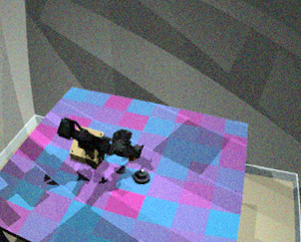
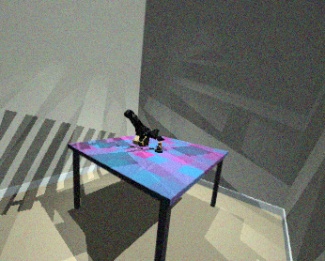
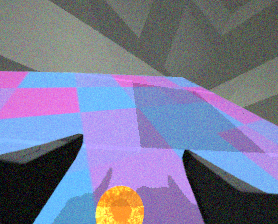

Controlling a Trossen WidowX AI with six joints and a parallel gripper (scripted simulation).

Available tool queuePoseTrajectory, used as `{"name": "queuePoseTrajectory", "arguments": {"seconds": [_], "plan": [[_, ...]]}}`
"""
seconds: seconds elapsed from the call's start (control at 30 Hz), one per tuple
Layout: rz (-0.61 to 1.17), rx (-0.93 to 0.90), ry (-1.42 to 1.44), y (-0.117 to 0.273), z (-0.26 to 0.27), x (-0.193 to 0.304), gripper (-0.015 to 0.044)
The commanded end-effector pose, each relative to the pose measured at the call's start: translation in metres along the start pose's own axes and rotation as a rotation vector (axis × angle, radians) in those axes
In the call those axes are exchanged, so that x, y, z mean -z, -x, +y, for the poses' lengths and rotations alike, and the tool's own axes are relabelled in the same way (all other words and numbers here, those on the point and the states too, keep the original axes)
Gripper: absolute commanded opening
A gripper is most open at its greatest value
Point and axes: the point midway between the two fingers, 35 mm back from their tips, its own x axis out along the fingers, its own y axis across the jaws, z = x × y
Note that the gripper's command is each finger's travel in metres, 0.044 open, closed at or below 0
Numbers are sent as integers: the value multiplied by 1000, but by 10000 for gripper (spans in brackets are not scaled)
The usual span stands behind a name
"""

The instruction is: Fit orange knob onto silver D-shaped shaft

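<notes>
The orange knob (image 1: pixel 132 158) (image 2: pixel 160 145) (image 3: pixel 120 206) shows its round top low in the wrist view, between and below the fingers; it looks upright. In the top view it is mostly hidden under the gripper. My gripper (image 1: pixel 139 153) (image 2: pixel 161 138) (image 3: pixel 134 146) is wide open and empty, above the knob. The dark round pedestal (image 1: pixel 141 179) (image 2: pixel 159 150) stands beside the gripper on the near side in the top view, its silver shaft (image 1: pixel 142 171) bare. The pedestal is outside the wrist view. The knob's hole and both flat sides cannot be made out.
The arm's tan base (image 1: pixel 85 153) (image 2: pixel 140 140) stands to the left of the gripper on the patterned table (image 1: pixel 180 231) (image 2: pixel 155 174). Shadows of the arm and gripper fall near the pedestal. The table's far edge shows in the wrist view.
</notes>
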Motion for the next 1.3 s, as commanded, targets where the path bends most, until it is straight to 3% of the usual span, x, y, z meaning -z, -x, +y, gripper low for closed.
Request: {"name": "queuePoseTrajectory", "arguments": {"seconds": [0.0,0.23,0.5,0.77,1.27], "plan": [[-6,9,-2,8,3,-21,440],[120,-74,-71,-2,5,-19,440],[697,-219,-181,-13,17,-16,440],[1240,-25,-35,8,5,-44,440],[1275,-36,45,11,3,-49,440]]}}
